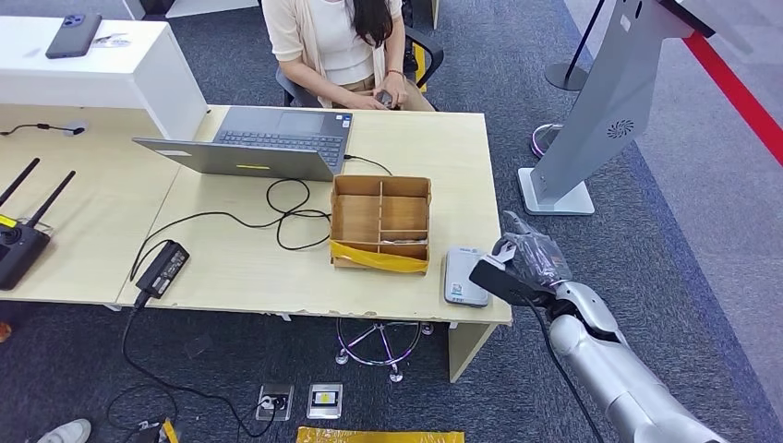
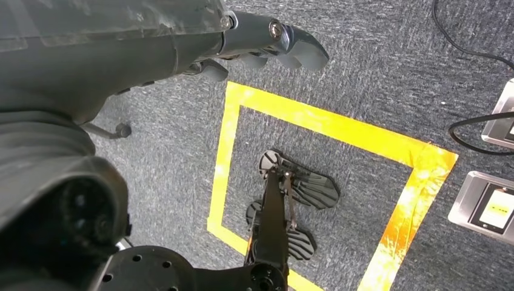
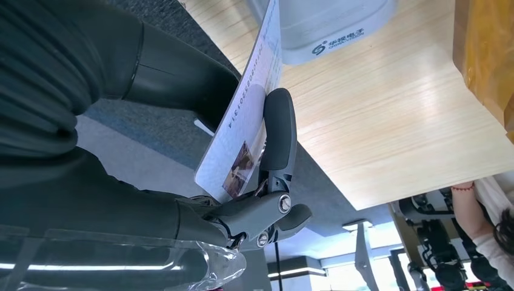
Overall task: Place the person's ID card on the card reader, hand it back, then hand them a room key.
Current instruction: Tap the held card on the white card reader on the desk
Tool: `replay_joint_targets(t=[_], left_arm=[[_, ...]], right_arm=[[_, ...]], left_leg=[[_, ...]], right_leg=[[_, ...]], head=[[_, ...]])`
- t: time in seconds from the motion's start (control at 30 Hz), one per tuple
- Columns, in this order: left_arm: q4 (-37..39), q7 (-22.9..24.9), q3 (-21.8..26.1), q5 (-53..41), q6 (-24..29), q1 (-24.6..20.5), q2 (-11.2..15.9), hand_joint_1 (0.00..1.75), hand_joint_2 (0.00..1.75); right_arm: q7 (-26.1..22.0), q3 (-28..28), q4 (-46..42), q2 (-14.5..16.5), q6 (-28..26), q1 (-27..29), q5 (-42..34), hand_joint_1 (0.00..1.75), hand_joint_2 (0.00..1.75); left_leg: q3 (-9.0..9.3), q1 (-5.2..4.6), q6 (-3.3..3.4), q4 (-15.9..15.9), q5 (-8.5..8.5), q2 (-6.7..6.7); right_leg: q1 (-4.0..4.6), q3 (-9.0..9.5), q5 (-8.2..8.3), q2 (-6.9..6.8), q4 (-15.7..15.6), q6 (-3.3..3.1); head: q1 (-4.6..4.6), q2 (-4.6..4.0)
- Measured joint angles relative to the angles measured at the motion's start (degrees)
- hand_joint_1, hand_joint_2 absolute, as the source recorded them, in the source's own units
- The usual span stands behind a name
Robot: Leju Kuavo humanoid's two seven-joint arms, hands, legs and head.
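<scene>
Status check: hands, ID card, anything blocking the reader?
Right hand pinches ID card. Left hand hangs empty. Card near card reader, not on it. Reader top unobstructed.

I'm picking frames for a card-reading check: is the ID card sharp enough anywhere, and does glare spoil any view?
Right wrist view: the ID card is sharp, its digits legible, held by the right hand; the windows behind are blown out. Head view: evenly lit, the card too small to read. Left wrist view: shine on the yellow floor tape, the left hand sharp.
</scene>
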Motion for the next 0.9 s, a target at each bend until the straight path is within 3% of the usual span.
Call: replay_joint_targets(t=[0.9], left_arm=[[0.0, -1.09, -1.39, 0.27, -0.38, -0.06, 0.13, 0.0, 0.0]], right_arm=[[-0.6, 0.56, 0.61, 1.17, 2.86, 1.07, 0.11, 1.75, 1.75]], left_leg=[[-0.01, 0.0, 0.0, 0.0, 0.0, 0.0]], right_leg=[[0.0, 0.01, 0.0, 0.0, 0.0, 0.0]], head=[[-0.01, -0.01]])
